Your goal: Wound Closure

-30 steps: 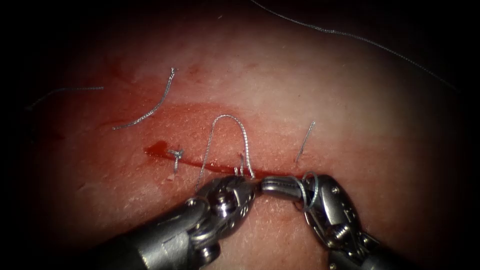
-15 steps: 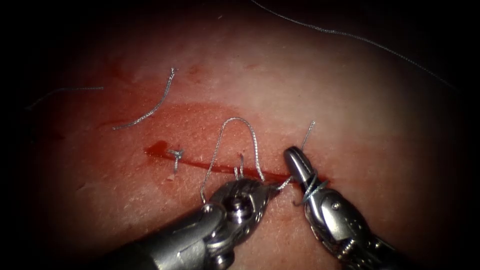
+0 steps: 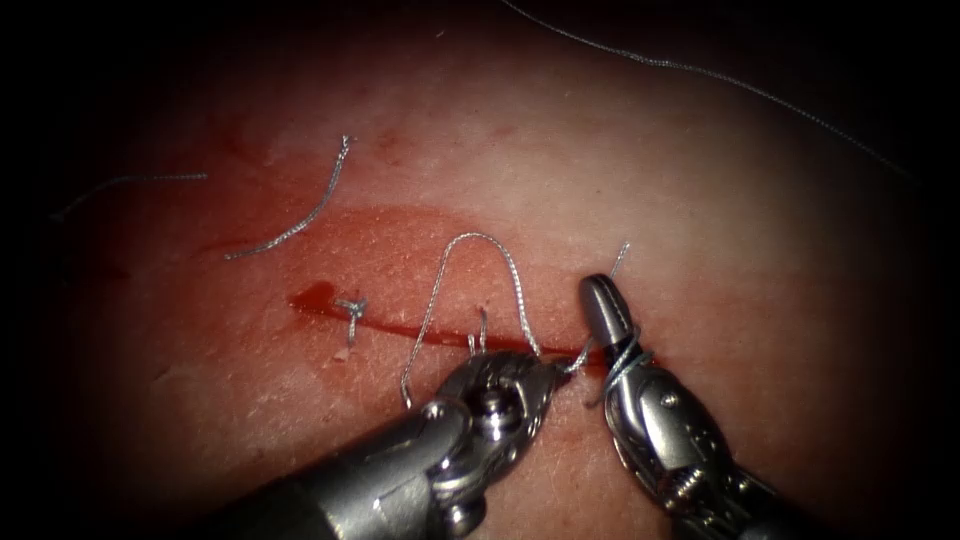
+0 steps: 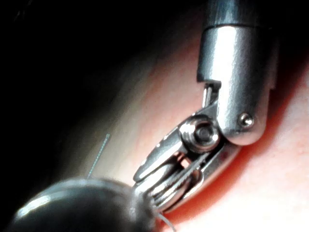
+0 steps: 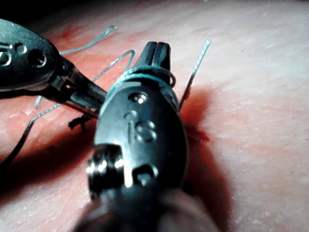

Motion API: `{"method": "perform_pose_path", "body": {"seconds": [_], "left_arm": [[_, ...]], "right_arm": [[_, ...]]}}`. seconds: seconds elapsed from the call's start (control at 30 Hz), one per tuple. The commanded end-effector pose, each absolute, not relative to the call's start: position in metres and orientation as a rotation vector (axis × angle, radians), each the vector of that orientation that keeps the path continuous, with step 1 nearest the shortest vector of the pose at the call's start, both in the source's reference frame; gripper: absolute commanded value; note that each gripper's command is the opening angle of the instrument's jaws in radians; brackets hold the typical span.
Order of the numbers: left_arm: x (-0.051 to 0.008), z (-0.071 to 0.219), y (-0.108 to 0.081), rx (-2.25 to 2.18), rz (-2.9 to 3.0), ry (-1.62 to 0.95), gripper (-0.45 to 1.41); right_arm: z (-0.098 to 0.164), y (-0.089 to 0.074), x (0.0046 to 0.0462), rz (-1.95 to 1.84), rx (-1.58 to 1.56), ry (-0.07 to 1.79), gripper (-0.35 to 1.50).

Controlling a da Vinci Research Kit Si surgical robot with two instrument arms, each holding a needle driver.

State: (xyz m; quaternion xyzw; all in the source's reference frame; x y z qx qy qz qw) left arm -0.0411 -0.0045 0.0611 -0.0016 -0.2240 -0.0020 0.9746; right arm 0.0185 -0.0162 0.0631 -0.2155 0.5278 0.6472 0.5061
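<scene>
Steel needle-driver pair over reddened tissue (image 3: 720,200), both tools working thread just below the cut (image 3: 440,335). Left tool (image 3: 548,372): jaws closed on the thread (image 3: 480,240) close to the cut, the strand rising from that grip into a tall arch above the cut and falling back at the tool's left side; the hold probably anchors the working strand while a knot is formed. Right tool (image 3: 598,300): jaws together and pointing up past the cut's right end, holding nothing between them that can be made out, with thread coiled around the closed jaws (image 5: 145,75), an arrangement that fits a wrap for a knot. Short free tail (image 3: 620,255): standing just beyond the right tool's tip, within its reach. Finished knot (image 3: 351,308): on the cut's left part, beside pooled red fluid (image 3: 315,296). Loose cut end (image 3: 300,215): lying well left, above the cut. Needle: unlocated; a long strand (image 3: 700,70) runs off into the dark at upper right. Where the thread enters the tissue is masked by the left tool's head.
</scene>
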Motion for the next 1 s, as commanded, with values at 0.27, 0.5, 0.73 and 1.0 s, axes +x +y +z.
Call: {"method": "perform_pose_path", "body": {"seconds": [0.27, 0.5, 0.73, 1.0], "left_arm": [[-0.0415, 0.0605, -0.0034, -0.012, -0.007, -0.455, -0.45], [-0.0416, 0.0606, -0.0036, -0.014, -0.008, -0.454, -0.45], [-0.0416, 0.0606, -0.0037, -0.014, -0.009, -0.453, -0.45], [-0.0417, 0.0605, -0.0037, -0.014, -0.010, -0.453, -0.45]], "right_arm": [[0.0631, -0.0155, 0.0181, 1.589, -0.548, 1.227, -0.20], [0.0632, -0.0156, 0.0181, 1.613, -0.569, 1.219, 0.16], [0.0633, -0.0157, 0.0181, 1.607, -0.560, 1.210, 0.49], [0.0636, -0.0156, 0.0179, 1.612, -0.561, 1.197, 0.36]]}}
